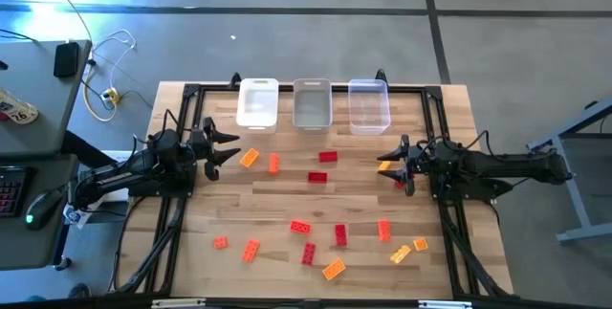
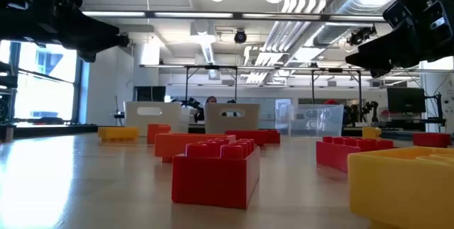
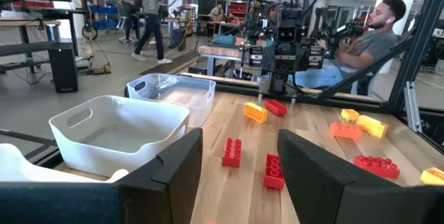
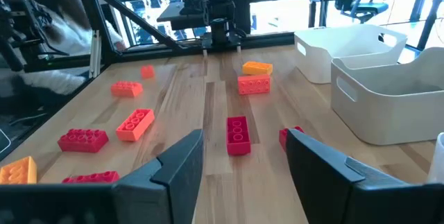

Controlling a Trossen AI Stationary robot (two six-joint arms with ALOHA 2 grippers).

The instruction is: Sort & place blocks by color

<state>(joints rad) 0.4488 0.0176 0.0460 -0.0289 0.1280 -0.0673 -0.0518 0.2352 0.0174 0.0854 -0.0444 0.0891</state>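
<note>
Both arms are hovering over the table, nothing gripped. The left pincer is sitting at the table's left side, near the white bin, fingers standing apart and holding nothing; in its wrist view the two dark fingers are showing a clear gap with wood and two red blocks visible between them. The right pincer is hanging at the right side, below the clear bin, also standing parted and empty, the gap visible in its own wrist view between the fingers. A yellow-orange block and a red one are lying just beside its tips.

The three bins are lining the far edge in a row: white, then grey bin, then clear. No block is showing inside any of them.

The blocks are all lying loose on the wood. An upper group is sitting between the two pincers: an orange block, an orange-red block, and two red blocks near the middle. A lower group is spreading along the near half: red, orange-red and yellow-orange pieces scattered well apart from the bins. In the low view a red brick is lying close to the camera, studs up.

People are showing in the room beyond the table in the left wrist view.
</note>
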